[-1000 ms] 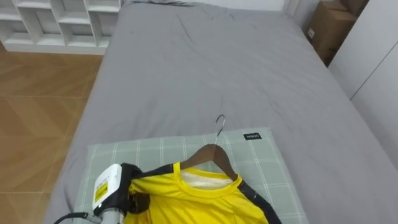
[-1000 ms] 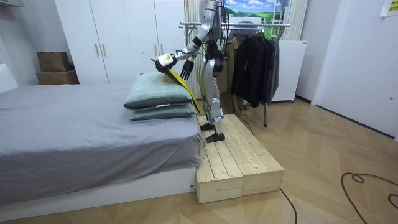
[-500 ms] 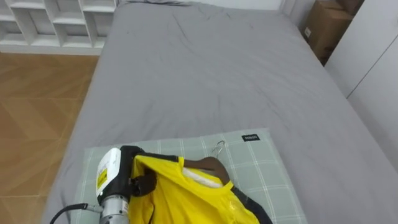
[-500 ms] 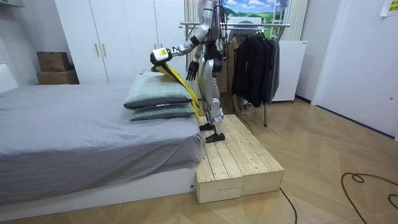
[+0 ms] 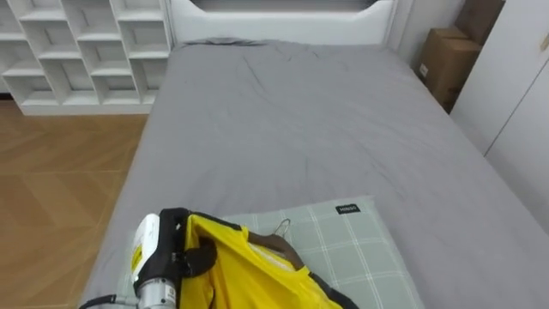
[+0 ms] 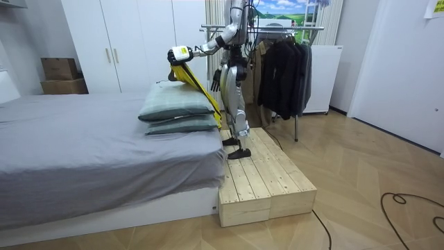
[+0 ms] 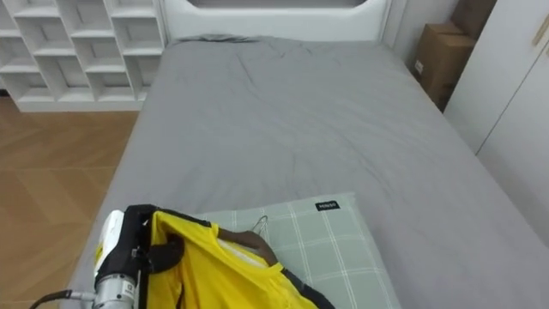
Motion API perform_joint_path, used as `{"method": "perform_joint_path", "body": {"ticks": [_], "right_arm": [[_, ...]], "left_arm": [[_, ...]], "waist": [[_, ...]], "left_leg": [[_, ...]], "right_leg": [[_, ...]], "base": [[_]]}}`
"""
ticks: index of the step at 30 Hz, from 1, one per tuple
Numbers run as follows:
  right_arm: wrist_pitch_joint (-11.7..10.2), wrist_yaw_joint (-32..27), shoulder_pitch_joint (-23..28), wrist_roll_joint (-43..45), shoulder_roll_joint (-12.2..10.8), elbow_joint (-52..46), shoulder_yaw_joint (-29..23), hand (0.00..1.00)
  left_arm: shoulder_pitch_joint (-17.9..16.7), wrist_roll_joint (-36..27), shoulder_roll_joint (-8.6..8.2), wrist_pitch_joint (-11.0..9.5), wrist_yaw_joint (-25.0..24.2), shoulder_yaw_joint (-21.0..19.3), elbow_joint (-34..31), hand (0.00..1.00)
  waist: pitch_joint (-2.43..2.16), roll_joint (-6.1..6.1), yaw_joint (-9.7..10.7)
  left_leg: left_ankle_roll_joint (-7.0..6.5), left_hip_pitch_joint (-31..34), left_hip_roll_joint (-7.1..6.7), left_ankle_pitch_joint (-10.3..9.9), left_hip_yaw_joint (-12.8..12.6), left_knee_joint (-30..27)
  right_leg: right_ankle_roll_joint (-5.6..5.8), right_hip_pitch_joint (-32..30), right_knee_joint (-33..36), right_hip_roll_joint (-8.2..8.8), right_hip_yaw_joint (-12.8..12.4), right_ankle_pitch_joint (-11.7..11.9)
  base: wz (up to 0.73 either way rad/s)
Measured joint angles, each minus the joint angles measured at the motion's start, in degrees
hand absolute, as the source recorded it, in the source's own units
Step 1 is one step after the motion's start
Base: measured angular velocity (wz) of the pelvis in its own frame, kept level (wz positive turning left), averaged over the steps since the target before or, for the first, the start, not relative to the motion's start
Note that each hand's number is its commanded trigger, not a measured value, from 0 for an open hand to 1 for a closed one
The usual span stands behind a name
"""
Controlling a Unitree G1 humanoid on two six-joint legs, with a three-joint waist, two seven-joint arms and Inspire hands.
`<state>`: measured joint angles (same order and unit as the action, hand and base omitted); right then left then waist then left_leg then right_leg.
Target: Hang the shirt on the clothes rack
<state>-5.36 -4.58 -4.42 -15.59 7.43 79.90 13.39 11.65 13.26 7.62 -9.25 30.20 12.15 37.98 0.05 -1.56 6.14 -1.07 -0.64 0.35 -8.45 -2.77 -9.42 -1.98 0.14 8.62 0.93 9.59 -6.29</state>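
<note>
Room view's got the left hand (image 6: 179,53) clenched round the yellow shirt (image 6: 197,82) above the pillows (image 6: 177,104), clothes rack (image 6: 309,28) directly behind the robot, so probably a half turn away.

Before me, a bed (image 5: 300,129) under a grey sheet runs up to its white headboard (image 5: 283,15). A green checked pillow (image 5: 352,245) lies at the near end (stacked on a second pillow (image 6: 182,126), as the room view shows). White cube shelves (image 5: 77,39) stand on the wooden floor (image 5: 51,189) to my left. Cardboard boxes (image 5: 444,62) sit to my right. A pale wooden platform (image 6: 267,182) adjoins the bed.
</note>
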Motion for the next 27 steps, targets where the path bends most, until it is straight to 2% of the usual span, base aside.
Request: {"method": "perform_joint_path", "body": {"ticks": [6,10,14,16,19,22,25,27], "right_arm": [[-0.3,0.4,0.2,0.4,0.0,-0.1,-0.9,0.00],[-0.6,0.4,0.2,0.5,0.1,-0.1,-1.3,0.00],[-0.9,0.4,0.5,1.8,0.1,0.3,-4.1,0.00],[-0.9,0.4,0.9,2.2,0.2,0.3,-6.4,0.00],[-0.9,0.5,1.8,2.1,0.5,0.3,-6.8,0.00],[-0.9,1.1,2.4,2.1,1.3,0.3,-7.9,0.00],[-0.9,1.3,2.8,2.2,1.8,0.3,-8.4,0.00],[-0.9,1.6,3.0,2.3,1.8,0.3,-8.6,0.00]], "left_arm": [[-0.3,-0.2,0.06,-0.4,0.0,-0.1,-3.3,1.00],[-0.9,-0.1,0.21,-0.5,0.0,-0.1,-7.9,1.00],[-2.2,0.4,0.51,-0.5,-0.3,-0.3,-11.6,1.00],[-3.1,1.5,1.55,-0.5,-1.0,-0.4,-13.4,1.00],[-4.1,3.1,2.92,-0.5,-2.2,-0.3,-17.4,1.00],[-4.1,3.2,3.87,-0.5,-2.6,-0.5,-21.3,1.00],[-4.1,3.7,5.01,-0.5,-3.2,-0.7,-24.5,1.00],[-4.1,4.5,5.21,-0.5,-3.3,-0.9,-25.4,1.00]], "waist": [[0.11,0.29,0.0],[0.29,0.71,0.2],[0.31,0.86,1.1],[0.36,1.12,1.5],[0.60,1.53,1.7],[0.86,2.67,1.6],[0.83,3.45,1.7],[0.84,3.50,1.6]], "left_leg": [[-0.02,-1.6,-0.11,0.0,-0.3,0.8],[-0.03,-1.7,-0.15,0.0,-0.4,1.1],[0.00,-2.0,-0.15,-0.1,0.0,1.2],[0.04,-2.2,-0.13,-0.1,0.0,1.2],[0.08,-2.1,-0.11,-0.1,0.0,1.2],[0.00,-2.2,-0.14,-0.3,-0.3,1.2],[-0.03,-2.5,-0.15,-0.3,-0.3,1.2],[-0.01,-2.9,-0.12,-0.3,-0.4,1.2]], "right_leg": [[0.24,1.1,-0.1,-0.05,-0.6,-0.2],[0.30,1.1,-0.2,-0.06,-0.7,-0.3],[0.30,1.9,-1.0,-0.06,-0.3,-0.3],[0.30,2.1,-1.0,-0.15,-0.2,-0.3],[0.29,2.1,-1.1,-0.15,-0.3,-0.3],[0.31,2.1,-1.0,-0.23,-0.9,-0.3],[0.34,2.2,-1.0,-0.33,-1.3,-0.3],[0.33,2.6,-1.0,-0.36,-1.5,-0.4]], "base": [[-0.02],[0.00],[0.05],[0.03],[0.00],[-0.05],[-0.05],[0.00]]}}
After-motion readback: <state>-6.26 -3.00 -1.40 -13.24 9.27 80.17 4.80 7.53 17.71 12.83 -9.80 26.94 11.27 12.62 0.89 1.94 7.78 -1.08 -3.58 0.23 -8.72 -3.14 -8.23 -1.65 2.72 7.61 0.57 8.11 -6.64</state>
